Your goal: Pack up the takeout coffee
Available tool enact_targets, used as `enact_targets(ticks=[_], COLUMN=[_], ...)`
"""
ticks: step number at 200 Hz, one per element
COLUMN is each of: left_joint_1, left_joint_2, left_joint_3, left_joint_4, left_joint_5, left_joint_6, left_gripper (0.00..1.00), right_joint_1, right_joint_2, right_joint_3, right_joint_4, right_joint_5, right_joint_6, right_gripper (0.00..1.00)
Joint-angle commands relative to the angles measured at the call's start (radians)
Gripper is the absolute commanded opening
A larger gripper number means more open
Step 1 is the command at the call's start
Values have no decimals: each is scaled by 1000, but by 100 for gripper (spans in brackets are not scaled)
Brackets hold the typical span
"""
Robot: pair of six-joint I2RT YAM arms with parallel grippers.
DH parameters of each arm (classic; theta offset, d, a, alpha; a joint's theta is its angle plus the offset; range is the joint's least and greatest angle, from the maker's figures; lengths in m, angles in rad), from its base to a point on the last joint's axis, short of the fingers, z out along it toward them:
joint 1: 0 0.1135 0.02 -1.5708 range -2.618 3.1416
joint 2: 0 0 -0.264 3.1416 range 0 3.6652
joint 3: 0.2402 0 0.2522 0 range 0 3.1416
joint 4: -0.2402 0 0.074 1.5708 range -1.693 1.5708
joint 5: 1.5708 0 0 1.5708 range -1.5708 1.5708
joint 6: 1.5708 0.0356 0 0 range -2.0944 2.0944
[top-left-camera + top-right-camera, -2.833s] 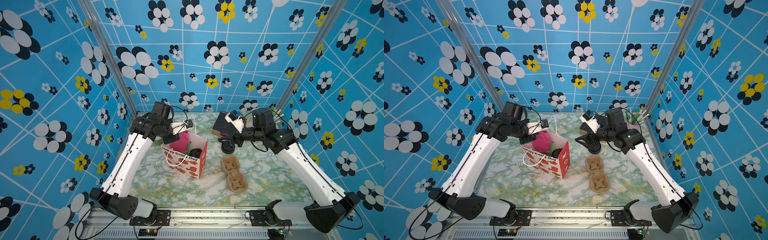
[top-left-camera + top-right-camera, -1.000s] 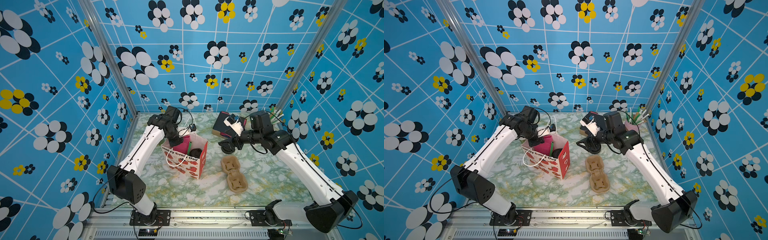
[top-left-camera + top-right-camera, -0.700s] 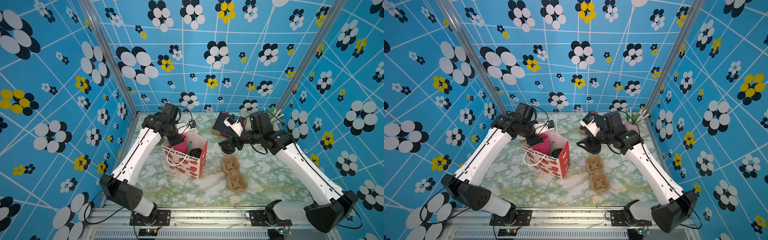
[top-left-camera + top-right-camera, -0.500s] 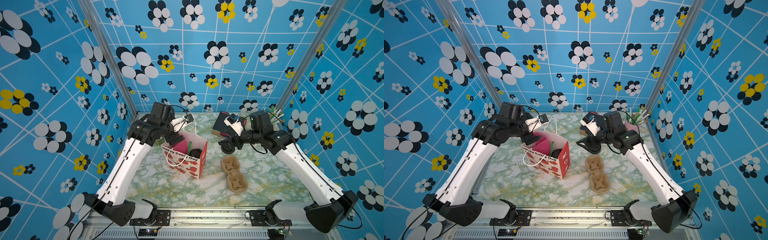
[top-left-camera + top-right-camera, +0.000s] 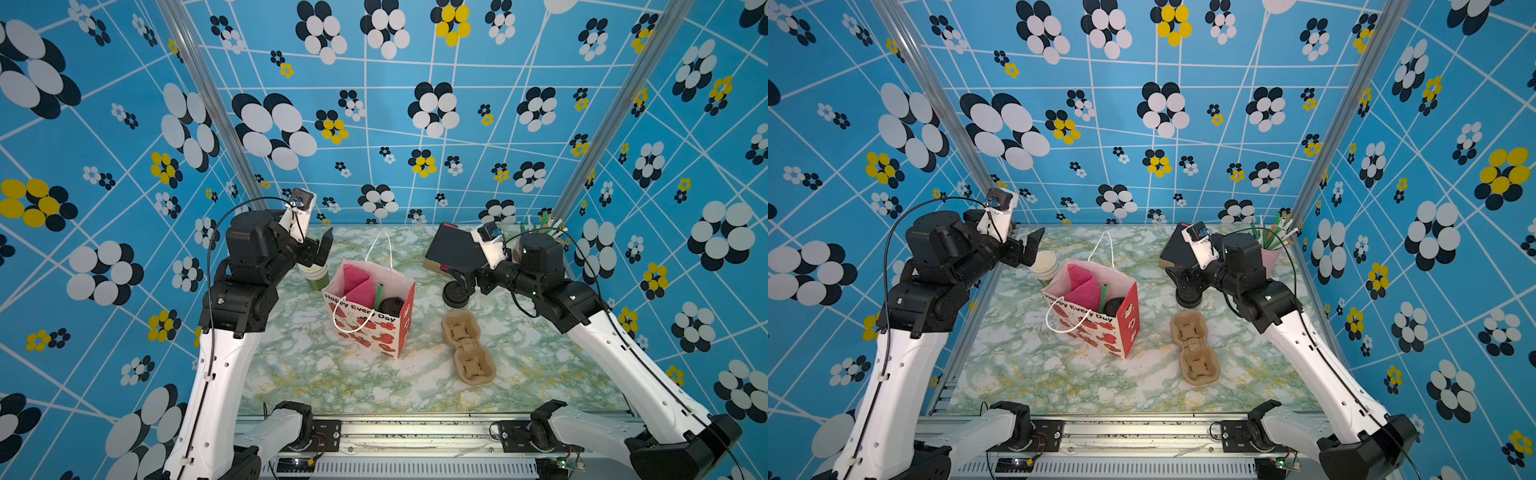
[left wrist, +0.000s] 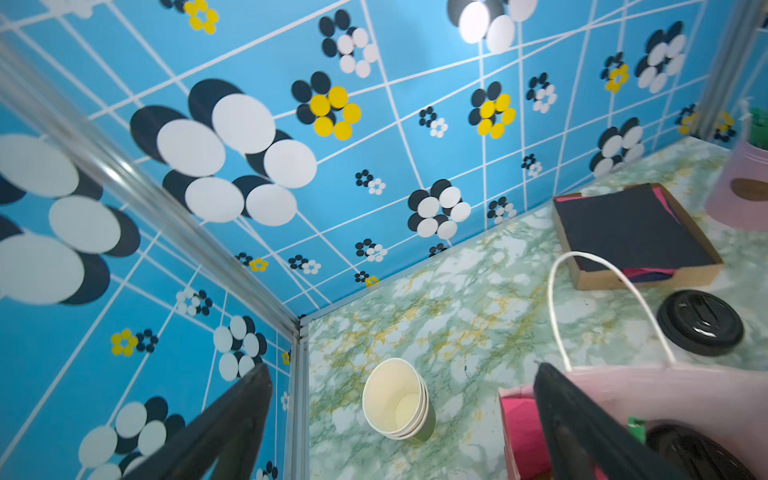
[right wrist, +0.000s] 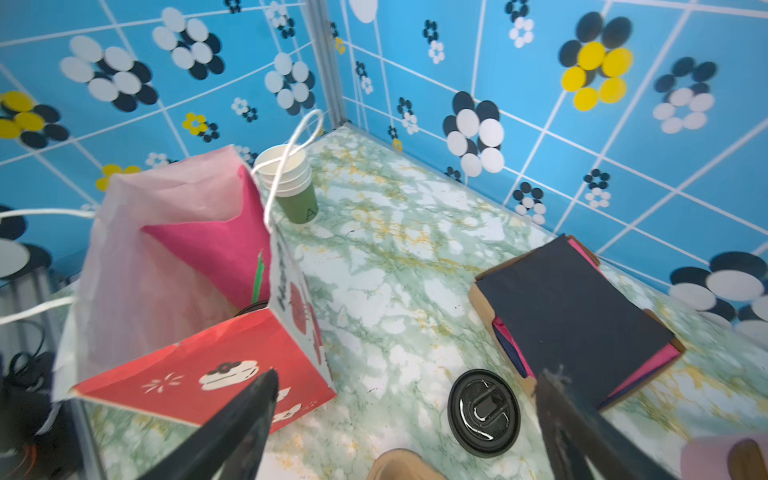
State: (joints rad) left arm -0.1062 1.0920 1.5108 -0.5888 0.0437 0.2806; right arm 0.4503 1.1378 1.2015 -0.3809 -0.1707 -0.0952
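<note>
Top views: coffee (image 5: 390, 305) sits inside bag (image 5: 365, 328), lid up. Left gripper (image 5: 323, 249) hangs behind the bag, above cup stack (image 5: 316, 276), apart from the coffee. Right gripper (image 5: 459, 279) hangs over a loose lid (image 5: 454, 296).
Left wrist: jaws spread, empty; coffee (image 6: 706, 454) just beside one finger.
Right wrist: jaws spread, empty; coffee mostly hidden in the bag.

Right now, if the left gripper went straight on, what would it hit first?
Hard to say. The stack of lidless cups is framed between the open fingers of the left gripper in its wrist view, but depth is unclear, so it might skim over them.
</note>
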Motion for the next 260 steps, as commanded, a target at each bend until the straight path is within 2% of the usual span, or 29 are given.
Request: enact_targets(ticks=[1,37,55,78,113,124,146,179,204,223,260], left_joint_1=[72,212,259,278,278,276,259,224,215,208,190], left_joint_2=[-15,-50,-47,-24,30,46,61,75,114,152,221], left_joint_3=[-115,-362,-481,-612,-791,-847,-960,-1051,-1111,-1132,-1165], left_joint_4=[96,263,355,475,670,750,903,1036,1158,1212,1320], left_joint_5=[-19,-3,0,-38,-141,-162,-230,-297,-296,-281,-254], left_joint_6=[-142,-297,-373,-454,-531,-530,-528,-457,-429,-391,-347], left_gripper=[99,99,99,99,99,99,99,99,99,99,99], right_joint_1=[-52,-187,-257,-311,-370,-379,-395,-395,-399,-410,-420], right_joint_2=[-23,-58,-45,2,156,202,290,381,411,395,368], right_joint_3=[-76,-255,-331,-428,-517,-548,-591,-576,-610,-623,-746], right_joint_4=[86,197,252,368,518,601,738,794,922,930,1124], right_joint_5=[191,302,285,283,330,366,360,342,328,306,286], right_joint_6=[104,188,234,246,206,194,168,112,89,95,101], right_gripper=[99,99,99,99,99,99,99,99,99,99,99])
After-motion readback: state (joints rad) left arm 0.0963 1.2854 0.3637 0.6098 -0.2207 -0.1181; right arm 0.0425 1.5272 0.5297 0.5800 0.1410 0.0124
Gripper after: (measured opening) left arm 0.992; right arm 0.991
